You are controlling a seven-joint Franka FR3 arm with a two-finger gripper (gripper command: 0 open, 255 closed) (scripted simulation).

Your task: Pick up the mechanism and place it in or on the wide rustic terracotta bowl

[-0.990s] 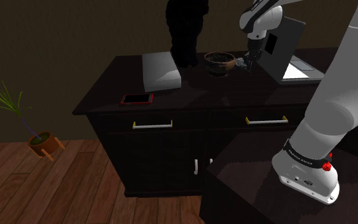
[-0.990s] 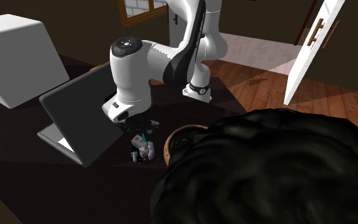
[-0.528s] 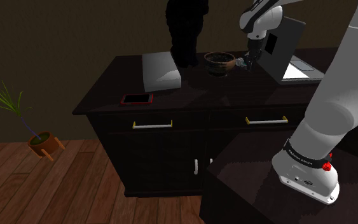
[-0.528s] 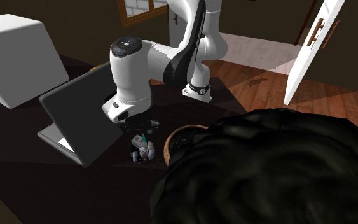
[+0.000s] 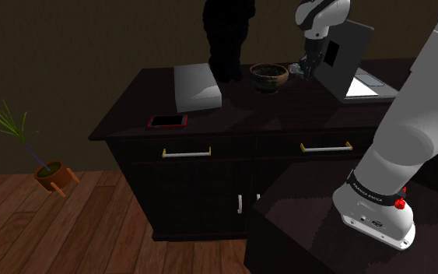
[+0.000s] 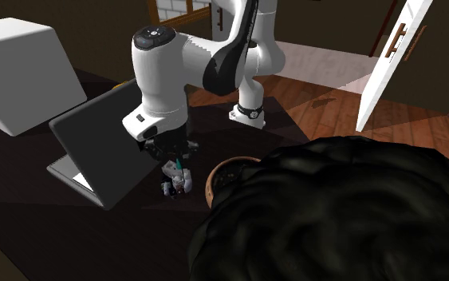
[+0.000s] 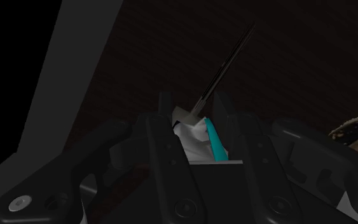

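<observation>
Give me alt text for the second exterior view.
The jaws of a white arm clasp a small white and teal mechanism over a dark tabletop, between an open laptop and a brown bowl. A black mass hides most of the bowl.

The gripper [image 7: 192, 100] clasped the mechanism [image 7: 192, 136] between its two black fingers [image 7: 164, 121], a white body pressed against both inner faces. A teal strip [image 7: 216, 144] ran along the body just inside one finger. A thin dark rod [image 7: 229, 58] stuck out from between the fingertips, slanting away over the dark surface [image 7: 292, 57]. Beyond the other finger stood a flat grey panel [image 7: 75, 70]. Well outside the teal-side finger showed a brown speckled bowl rim [image 7: 354, 125].
</observation>
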